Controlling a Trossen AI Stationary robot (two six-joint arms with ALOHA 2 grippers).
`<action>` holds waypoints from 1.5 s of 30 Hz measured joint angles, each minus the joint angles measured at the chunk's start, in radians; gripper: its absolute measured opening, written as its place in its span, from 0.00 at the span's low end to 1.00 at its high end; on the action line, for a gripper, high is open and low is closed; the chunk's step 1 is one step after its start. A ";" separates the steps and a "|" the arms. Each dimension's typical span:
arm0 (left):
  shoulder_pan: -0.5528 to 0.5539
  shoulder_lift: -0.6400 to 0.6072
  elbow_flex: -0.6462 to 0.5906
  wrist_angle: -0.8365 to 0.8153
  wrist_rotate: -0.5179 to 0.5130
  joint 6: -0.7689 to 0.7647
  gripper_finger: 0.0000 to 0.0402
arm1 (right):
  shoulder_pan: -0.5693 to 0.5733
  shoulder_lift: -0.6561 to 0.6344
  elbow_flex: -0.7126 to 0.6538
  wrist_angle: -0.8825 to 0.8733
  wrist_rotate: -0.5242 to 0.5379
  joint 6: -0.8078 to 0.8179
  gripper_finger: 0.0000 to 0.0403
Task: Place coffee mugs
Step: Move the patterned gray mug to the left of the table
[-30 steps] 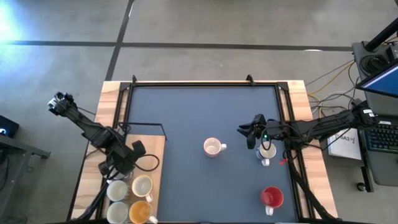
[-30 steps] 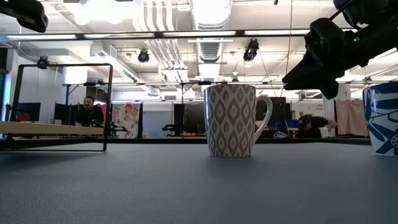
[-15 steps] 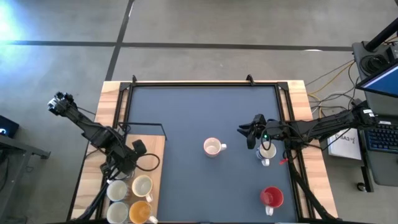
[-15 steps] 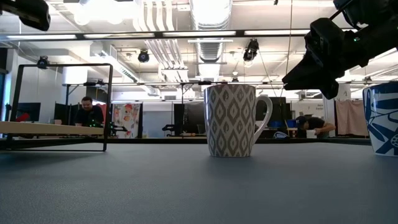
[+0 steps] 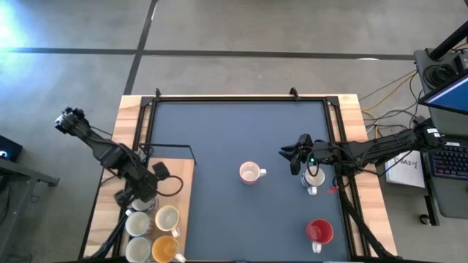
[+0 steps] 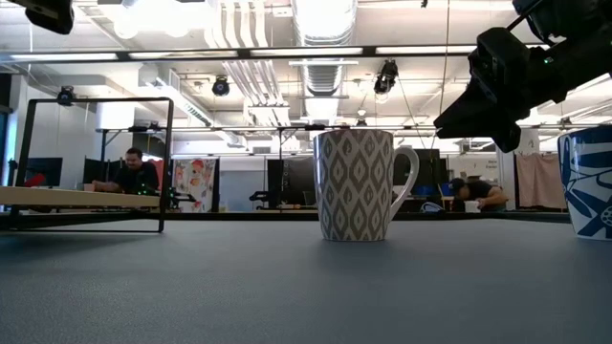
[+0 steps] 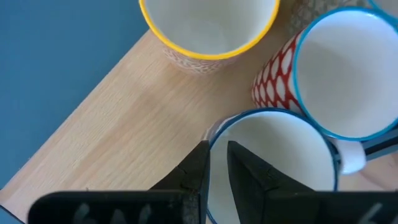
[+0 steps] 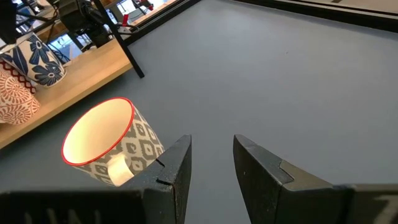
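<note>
Several coffee mugs stand on a wooden board (image 5: 179, 175) at the table's near left. In the left wrist view I see a yellow-rimmed mug (image 7: 208, 28), a red-patterned, blue-rimmed mug (image 7: 339, 81) and a blue-rimmed mug (image 7: 273, 165). My left gripper (image 7: 216, 152) is over them (image 5: 134, 204), shut on the blue-rimmed mug. On the blue mat stand a grey-patterned mug (image 5: 250, 173) (image 6: 354, 183), a blue-flowered mug (image 5: 314, 177) (image 6: 588, 182) and a red mug (image 5: 319, 231). My right gripper (image 5: 291, 157) (image 8: 211, 162) hangs open above the mat between the first two. My left gripper pinches the blue-rimmed mug's rim (image 7: 213, 132). One finger (image 7: 245, 168) is inside the mug and the other (image 7: 196, 165) outside. The fingers come from above, pointing down. Whether the mug stands on the board or is lifted, I cannot tell.
A black frame (image 5: 241, 98) edges the mat, and a thin black rail (image 5: 172, 147) borders the wooden board. The mat's far half and near middle are free. Cables and a desk (image 5: 446, 157) lie beyond the right edge. People sit in the room behind (image 6: 134, 172).
My left arm has shifted a little toward the table's left edge over the board. The mugs on the mat and my right arm have kept still.
</note>
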 joint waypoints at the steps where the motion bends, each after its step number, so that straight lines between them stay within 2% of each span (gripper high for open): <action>1: 0.000 -0.003 0.006 -0.005 0.000 -0.002 0.09 | 0.000 0.000 0.000 0.000 0.000 0.000 0.27; 9: 0.001 -0.017 0.047 -0.006 -0.065 -0.062 0.09 | 0.000 0.000 0.000 0.000 0.000 0.000 0.27; 16: -0.001 -0.008 0.086 0.027 -0.305 -0.246 0.09 | 0.000 0.000 0.000 0.000 0.000 0.000 0.27; 24: -0.004 -0.008 0.165 0.166 -0.463 -0.266 0.09 | 0.000 0.000 0.000 0.000 0.000 0.000 0.27; 31: -0.004 -0.005 0.211 0.296 -0.689 -0.368 0.09 | 0.000 0.000 0.000 0.000 0.000 0.000 0.27; 34: -0.004 0.004 0.192 0.355 -0.707 -0.389 0.09 | 0.000 0.000 0.000 0.002 0.010 0.005 0.27; 38: -0.004 0.030 0.181 0.397 -0.707 -0.419 0.09 | 0.000 0.000 0.000 0.025 0.090 0.007 0.27; 45: -0.004 0.095 0.187 0.542 -0.707 -0.468 0.09 | -0.005 0.002 0.000 0.046 0.088 0.098 0.27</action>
